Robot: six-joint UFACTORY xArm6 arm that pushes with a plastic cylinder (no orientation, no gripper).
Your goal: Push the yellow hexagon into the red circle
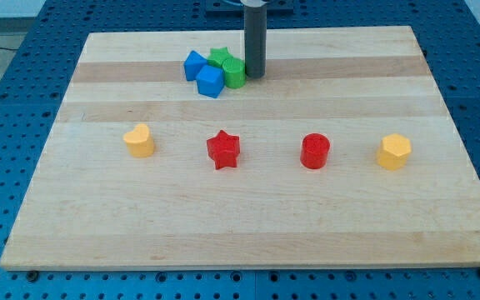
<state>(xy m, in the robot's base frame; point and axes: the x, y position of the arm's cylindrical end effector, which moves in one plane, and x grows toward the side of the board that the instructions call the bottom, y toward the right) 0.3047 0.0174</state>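
Observation:
The yellow hexagon (394,152) sits on the wooden board at the view's right. The red circle (314,151) stands to its left, with a gap between them. My tip (254,75) is near the view's top centre, far from both, touching or just right of the green round block (235,72).
A cluster at the top holds a blue block (194,64), a blue cube (210,82), a green star (218,57) and the green round block. A red star (222,149) and a yellow heart (138,140) lie in the middle row. The board's (240,225) edges drop to a blue perforated table.

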